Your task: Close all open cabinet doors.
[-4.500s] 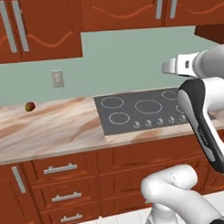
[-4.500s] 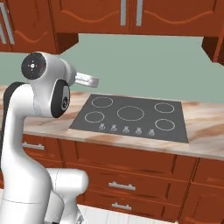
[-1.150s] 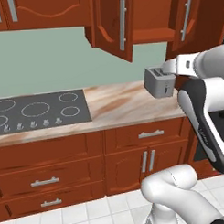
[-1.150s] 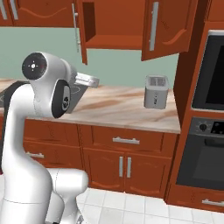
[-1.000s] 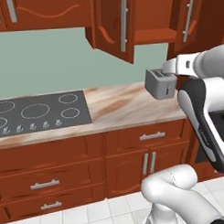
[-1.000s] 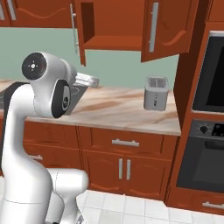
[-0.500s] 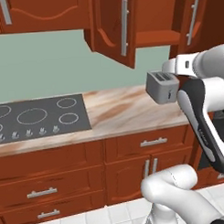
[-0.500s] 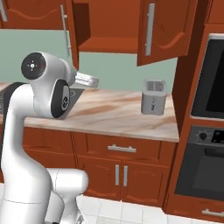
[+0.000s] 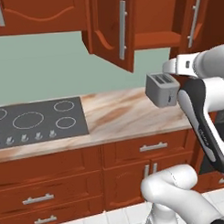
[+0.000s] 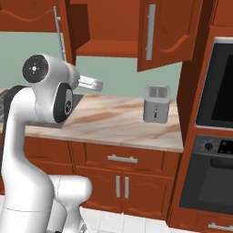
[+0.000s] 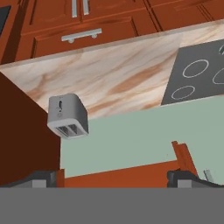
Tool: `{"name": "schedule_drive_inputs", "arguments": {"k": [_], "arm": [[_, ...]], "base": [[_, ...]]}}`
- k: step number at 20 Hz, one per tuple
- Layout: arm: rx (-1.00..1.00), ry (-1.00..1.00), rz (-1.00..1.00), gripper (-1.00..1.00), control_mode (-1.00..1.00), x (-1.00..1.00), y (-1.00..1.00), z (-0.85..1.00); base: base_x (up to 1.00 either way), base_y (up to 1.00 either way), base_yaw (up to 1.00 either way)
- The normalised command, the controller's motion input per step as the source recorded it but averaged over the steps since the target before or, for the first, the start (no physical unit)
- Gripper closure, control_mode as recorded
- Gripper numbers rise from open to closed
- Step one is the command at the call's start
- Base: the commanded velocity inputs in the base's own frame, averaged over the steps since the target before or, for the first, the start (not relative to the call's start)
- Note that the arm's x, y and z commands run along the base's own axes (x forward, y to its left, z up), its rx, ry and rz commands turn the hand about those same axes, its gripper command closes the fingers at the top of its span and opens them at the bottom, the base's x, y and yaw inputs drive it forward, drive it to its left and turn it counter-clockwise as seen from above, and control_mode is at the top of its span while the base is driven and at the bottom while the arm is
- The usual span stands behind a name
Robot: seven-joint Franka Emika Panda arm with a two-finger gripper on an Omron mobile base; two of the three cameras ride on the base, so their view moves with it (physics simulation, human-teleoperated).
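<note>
Above the counter (image 9: 127,113), cabinet doors (image 9: 113,31) open and nearer than before, toaster (image 9: 162,88) closer, jaws wide.

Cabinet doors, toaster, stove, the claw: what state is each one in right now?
Left cabinet door: swung open.
Right cabinet door: swung open.
Far-left cabinet door: closed.
Toaster: upright on counter, slots empty.
Cooktop: bare.
Claw: open, holding nothing.
</note>
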Motion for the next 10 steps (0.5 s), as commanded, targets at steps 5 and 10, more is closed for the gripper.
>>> {"name": "schedule_drive_inputs", "arguments": {"k": [5,10], "arm": [[0.0,0.0,0.0,-1.0,1.0,0.0,0.0,0.0],[0.0,0.0,0.0,-1.0,1.0,0.0,0.0,0.0]], "base": [[0.38,-0.19,0.0],[0.4,-0.19,0.0]]}}
